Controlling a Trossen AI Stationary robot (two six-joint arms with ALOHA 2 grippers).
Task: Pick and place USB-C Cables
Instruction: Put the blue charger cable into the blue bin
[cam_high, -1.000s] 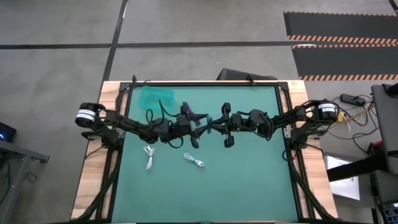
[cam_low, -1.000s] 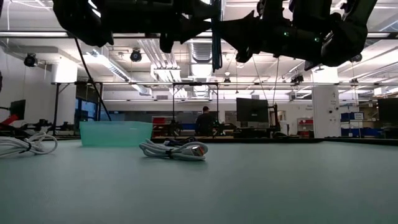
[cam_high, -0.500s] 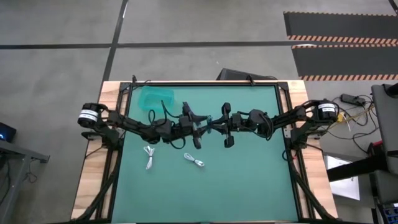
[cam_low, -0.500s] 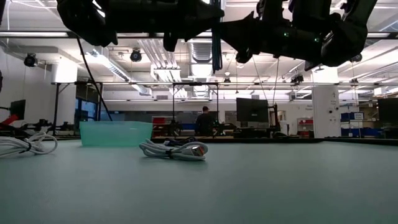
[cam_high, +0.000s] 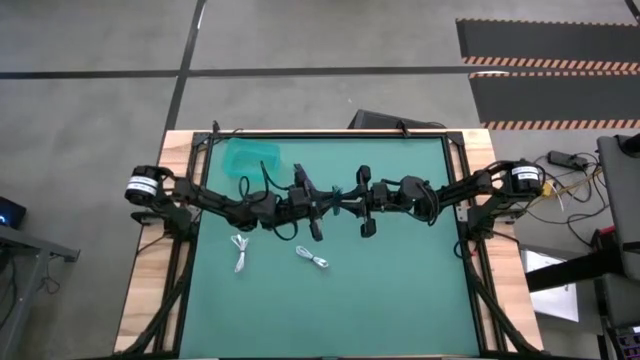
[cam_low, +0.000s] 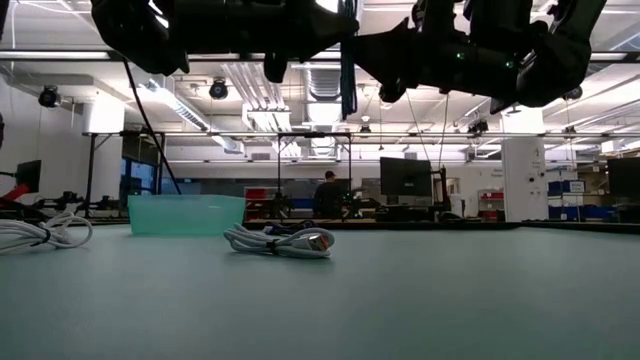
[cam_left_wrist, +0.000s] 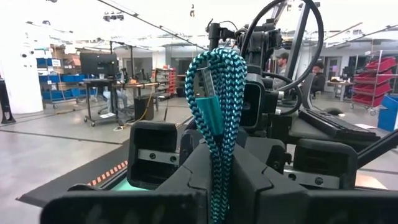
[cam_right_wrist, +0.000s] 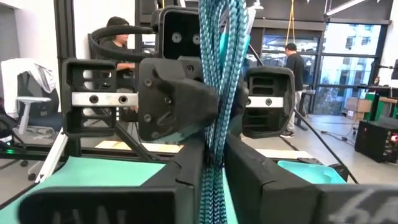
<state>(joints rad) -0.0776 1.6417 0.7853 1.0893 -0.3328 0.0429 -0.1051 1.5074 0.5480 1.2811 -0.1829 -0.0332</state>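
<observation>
teal braided usb-c cable (cam_left_wrist: 214, 102) hangs in the air above the middle of the table (cam_high: 400, 290), caught between the two grippers, which meet nose to nose there. left gripper (cam_left_wrist: 217, 177) is clenched on the folded bundle: in the left wrist view its two dark fingers press against the strands from both sides, and the loop of the bundle stands up above them. right gripper (cam_right_wrist: 214, 165) faces it from the other side; in the right wrist view the same teal-and-black strands run down between its fingers, which lie close against the cable, so it grasps the bundle as well. from the low view the cable shows as a thin vertical strip under the dark arms, well clear of the table.

two white usb-c cables lie on the green surface, apart from each other and nearer the front edge than the grippers: one white cable (cam_high: 240, 251) under the left arm, the other white cable (cam_high: 313, 258) just below the meeting point of the grippers. translucent teal tray (cam_high: 252, 155) sits near the far left corner of the table, well apart from both white bundles. whether anything lies inside it cannot be told.
</observation>
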